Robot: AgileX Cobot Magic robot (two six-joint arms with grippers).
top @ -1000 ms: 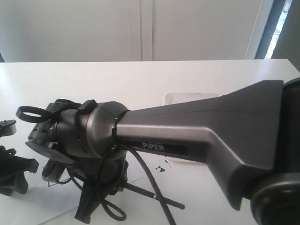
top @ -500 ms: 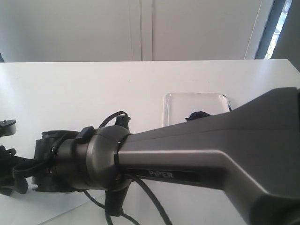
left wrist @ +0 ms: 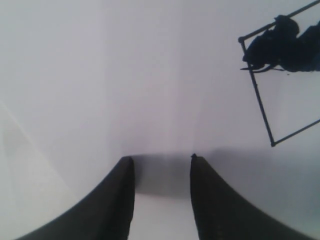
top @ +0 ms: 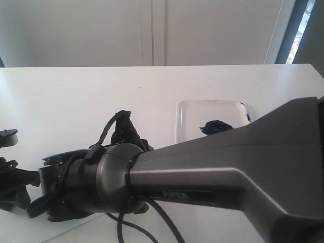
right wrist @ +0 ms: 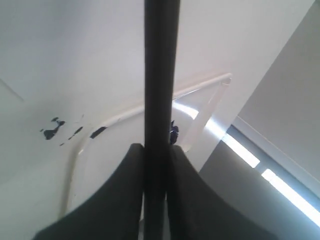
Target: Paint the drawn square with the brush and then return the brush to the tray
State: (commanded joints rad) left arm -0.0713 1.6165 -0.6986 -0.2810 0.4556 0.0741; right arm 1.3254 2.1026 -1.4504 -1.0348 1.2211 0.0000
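One brush [right wrist: 161, 75], pinched in the right jaws, facing the tray [top: 212, 112].
Its handle is clamped between those jaws, closed down to its thickness; the tray's paint blob [top: 217, 125] lies beyond them. The drawn square [left wrist: 292, 85], near the left jaws, shows paint by one corner only, so I judge a reload is due: dip the tip lightly, no drips. My right arm [top: 228, 167] stretches low across the bench [top: 76, 96]; the left jaws hang open, empty.
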